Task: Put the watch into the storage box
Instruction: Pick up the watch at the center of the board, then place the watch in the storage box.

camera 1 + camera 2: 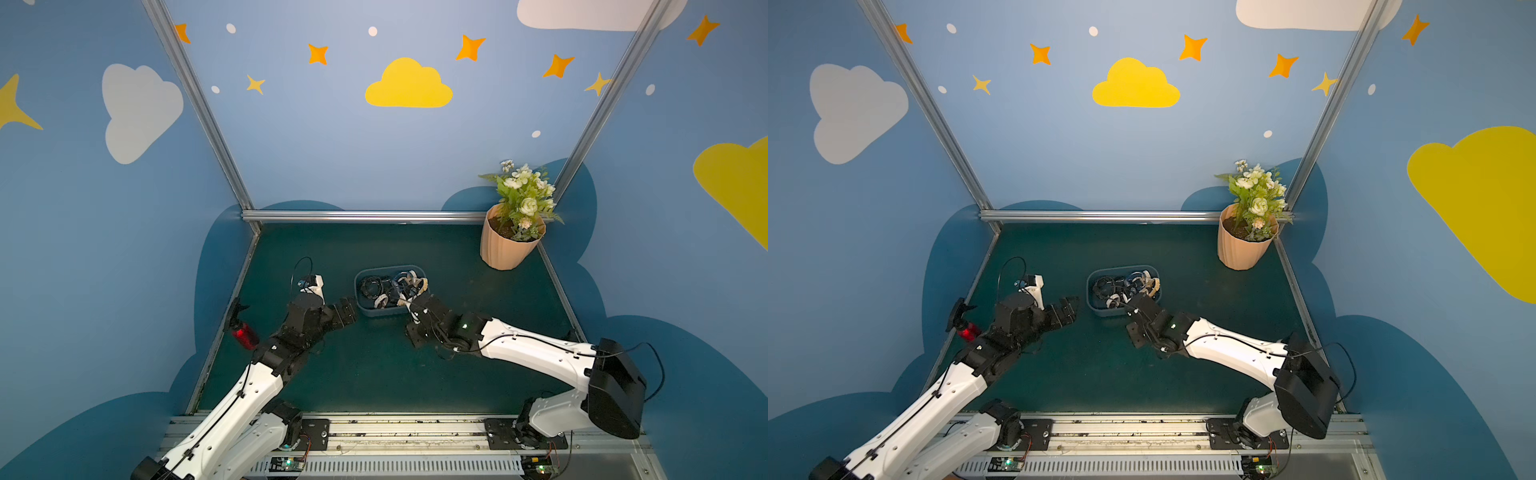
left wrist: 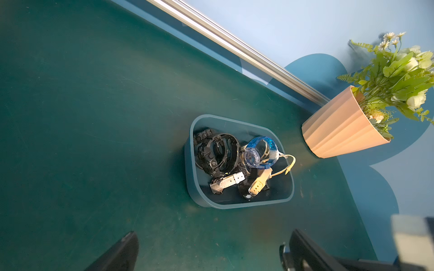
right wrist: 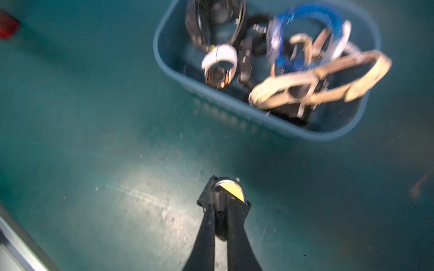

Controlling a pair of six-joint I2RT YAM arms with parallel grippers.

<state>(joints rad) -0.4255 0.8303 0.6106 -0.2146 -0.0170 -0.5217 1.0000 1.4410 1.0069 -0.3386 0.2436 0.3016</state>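
Item: watch (image 3: 229, 188), clenched in my right gripper (image 3: 223, 199).
Storage box (image 3: 223, 110) lies just ahead of my tips; left gripper (image 2: 213, 234) gapes empty.

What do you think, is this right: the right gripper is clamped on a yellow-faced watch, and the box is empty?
The box is not empty: the left wrist view shows several watches lying in it. The right gripper is clamped on a yellow-faced watch.

Green table (image 1: 374, 374) bears storage box (image 1: 378, 312) and flower pot (image 1: 505, 251).
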